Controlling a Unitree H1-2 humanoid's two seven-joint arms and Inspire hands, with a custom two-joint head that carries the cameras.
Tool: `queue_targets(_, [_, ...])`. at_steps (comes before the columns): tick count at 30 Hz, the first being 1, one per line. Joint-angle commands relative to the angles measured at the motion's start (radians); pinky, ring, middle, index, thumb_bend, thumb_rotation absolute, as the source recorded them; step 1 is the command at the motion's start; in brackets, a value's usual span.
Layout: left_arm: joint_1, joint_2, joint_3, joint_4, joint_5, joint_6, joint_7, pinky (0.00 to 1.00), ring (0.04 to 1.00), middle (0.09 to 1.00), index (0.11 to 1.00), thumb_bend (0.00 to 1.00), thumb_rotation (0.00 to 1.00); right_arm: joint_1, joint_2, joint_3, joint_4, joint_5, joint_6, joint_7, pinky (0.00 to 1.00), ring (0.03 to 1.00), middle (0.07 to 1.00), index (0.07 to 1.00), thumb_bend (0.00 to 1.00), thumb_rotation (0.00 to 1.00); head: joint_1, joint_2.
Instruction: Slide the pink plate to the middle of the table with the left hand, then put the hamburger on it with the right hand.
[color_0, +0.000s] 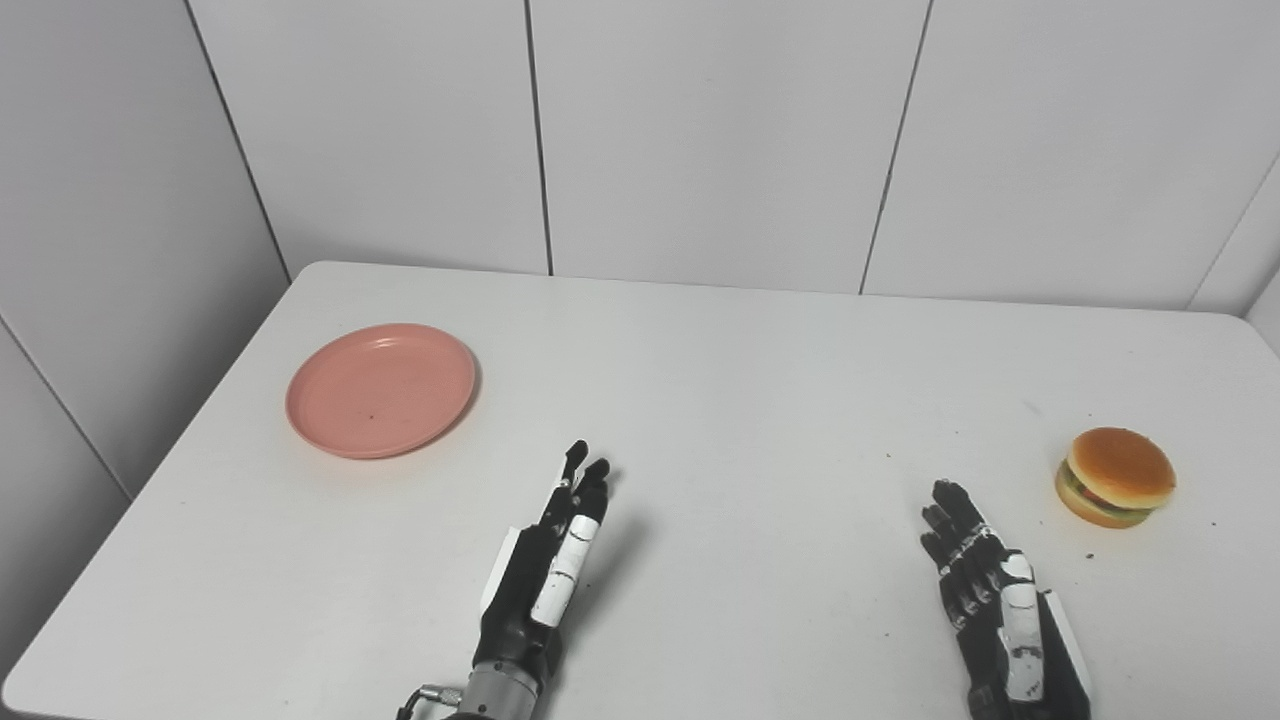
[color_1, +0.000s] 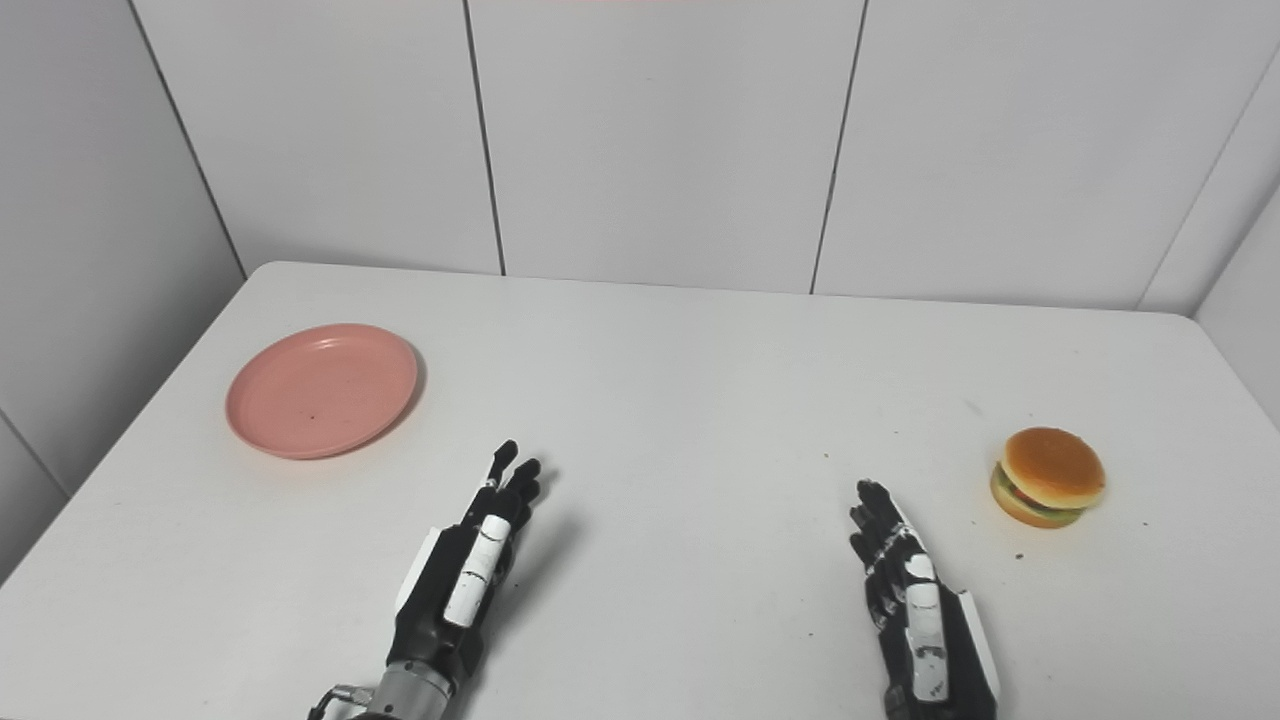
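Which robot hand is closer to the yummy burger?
The right robot hand, the one beside the hamburger. The left robot hand sits further away, nearer the pink plate.

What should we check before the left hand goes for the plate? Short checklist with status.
1. Pink plate empty, flat on the table, far left: ok.
2. Left hand open, holding nothing: ok.
3. Path from left hand to plate free of objects: ok.
4. Middle of table free for the plate: ok.
5. Hamburger upright at the right, apart from the right hand: ok.
6. Right hand open, waiting: ok.
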Motion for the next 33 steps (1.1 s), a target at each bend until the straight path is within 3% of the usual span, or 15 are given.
queue_targets(1, [0.03, -0.015, -0.02, 0.025, 0.012, -0.022, -0.005, 1.0, 0.971, 0.963, 0.987, 0.65, 0.88, 0.025, -0.034, -0.011, 0.046, 0.002, -0.016, 0.005, 1.0, 0.991, 0.982, 0.919, 0.84, 1.0, 0.001, 0.001])
queue_targets(13, [0.015, -0.021, -0.035, 0.109, 0.051, -0.082, 0.027, 0.97, 0.955, 0.952, 0.972, 0.66, 0.89, -0.001, -0.048, -0.008, 0.138, 0.023, -0.069, 0.012, 1.0, 0.987, 0.975, 0.919, 0.85, 1.0, 0.029, -0.096])
queue_targets(28, [0.008, -0.013, -0.028, 0.134, 0.043, -0.105, 0.023, 0.97, 0.956, 0.943, 0.965, 0.64, 0.88, -0.008, -0.041, 0.0, 0.16, 0.016, -0.079, 0.005, 1.0, 0.987, 0.969, 0.913, 0.87, 0.99, 0.024, -0.122])
queue_targets(33, [0.0, -0.014, -0.026, 0.144, 0.059, -0.138, 0.035, 0.94, 0.942, 0.933, 0.966, 0.65, 0.88, -0.006, -0.036, 0.003, 0.152, 0.02, -0.071, 0.003, 1.0, 0.991, 0.974, 0.923, 0.89, 0.99, 0.022, -0.121])
